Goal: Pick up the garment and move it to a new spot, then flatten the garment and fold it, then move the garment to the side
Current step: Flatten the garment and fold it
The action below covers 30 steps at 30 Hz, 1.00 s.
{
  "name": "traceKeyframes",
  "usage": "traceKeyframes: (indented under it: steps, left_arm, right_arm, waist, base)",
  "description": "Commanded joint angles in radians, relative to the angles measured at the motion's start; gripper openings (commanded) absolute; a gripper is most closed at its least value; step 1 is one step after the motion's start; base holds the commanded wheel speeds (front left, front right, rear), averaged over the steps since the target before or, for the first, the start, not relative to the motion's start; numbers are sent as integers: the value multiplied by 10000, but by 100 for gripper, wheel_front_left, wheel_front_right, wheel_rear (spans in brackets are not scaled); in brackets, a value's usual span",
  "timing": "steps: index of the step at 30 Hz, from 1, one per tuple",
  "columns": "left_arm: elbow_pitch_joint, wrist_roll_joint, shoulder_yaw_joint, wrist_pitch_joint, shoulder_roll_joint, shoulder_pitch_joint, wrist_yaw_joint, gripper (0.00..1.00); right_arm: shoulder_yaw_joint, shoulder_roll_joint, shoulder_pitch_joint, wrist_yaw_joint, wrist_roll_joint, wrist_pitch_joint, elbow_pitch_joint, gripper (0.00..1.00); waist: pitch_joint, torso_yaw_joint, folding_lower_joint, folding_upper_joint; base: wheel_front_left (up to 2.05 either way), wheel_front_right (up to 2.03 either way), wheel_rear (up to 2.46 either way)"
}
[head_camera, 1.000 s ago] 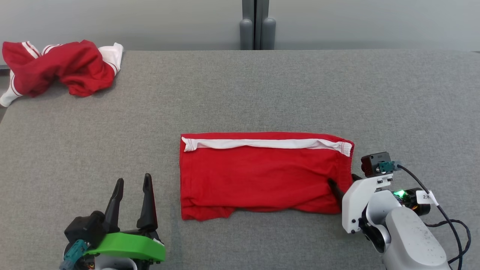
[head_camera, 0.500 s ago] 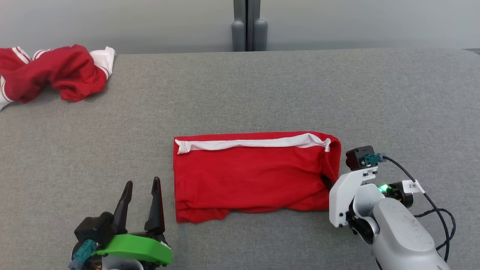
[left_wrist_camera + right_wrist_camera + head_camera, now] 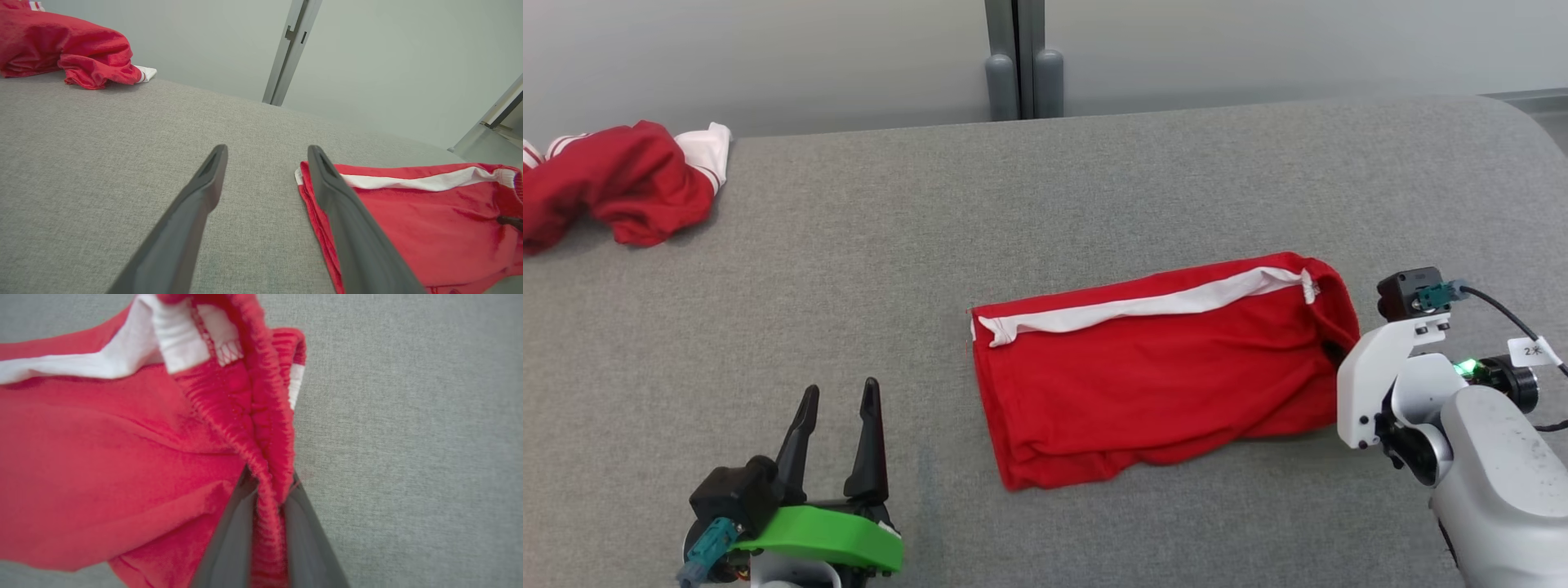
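Shows folded red shorts lying right of centre on a grey table, clamped at the waistband end by the right gripper. Shows the left gripper spread and empty, nearby. Looks flattened and folded.

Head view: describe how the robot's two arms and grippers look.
Left gripper: two long, tapering black jaws on a black base, with a bright green curved cover and a teal connector. Right gripper: dark jaws, white bracket carrying a small black camera box, black cable with white tag, green light, speckled pale grey forearm.
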<state>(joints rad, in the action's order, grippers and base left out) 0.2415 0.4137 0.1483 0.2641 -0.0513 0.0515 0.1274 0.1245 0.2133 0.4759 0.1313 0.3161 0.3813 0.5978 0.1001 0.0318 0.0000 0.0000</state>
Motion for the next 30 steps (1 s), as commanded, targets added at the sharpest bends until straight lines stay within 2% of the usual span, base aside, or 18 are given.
traceKeyframes:
  steps: [1, 8, 12, 16, 23, 30]
  left_arm:
    - [-15, -54, -26, 1, -5, 123, 25, 100]
    - [0, 33, -27, 1, -2, 193, 38, 100]
    - [-35, 1, -80, 3, -2, 245, 40, 100]
    - [-62, -5, -83, 3, 0, 299, 44, 100]
    - [-99, 169, 80, 1, -3, 472, 47, 100]
    - [-70, 282, 158, 1, -2, 591, 41, 100]
  right_arm:
    - [4, 68, -196, -11, 51, 86, -189, 0]
    - [477, -581, -326, -11, 673, 334, -1266, 0]
    - [1053, -1189, -139, -10, 1177, 319, -1890, 0]
    - [1737, -1482, 12, -10, 1594, 403, -2112, 0]
    - [2591, -1612, 541, -10, 1981, 178, -1517, 0]
    - [3467, -1610, 1066, -10, 2478, -195, -426, 0]
  waist:
    - [11, -27, 0, 0]
    - [42, -5, 0, 0]
    - [79, 153, 0, 0]
    - [136, 413, 0, 0]
    - [334, 1014, 0, 0]
    - [524, 1444, 0, 0]
  base:
    - [0, 0, 0]
    - [0, 0, 0]
    - [0, 0, 0]
    - [0, 0, 0]
    - [0, 0, 0]
    - [0, 0, 0]
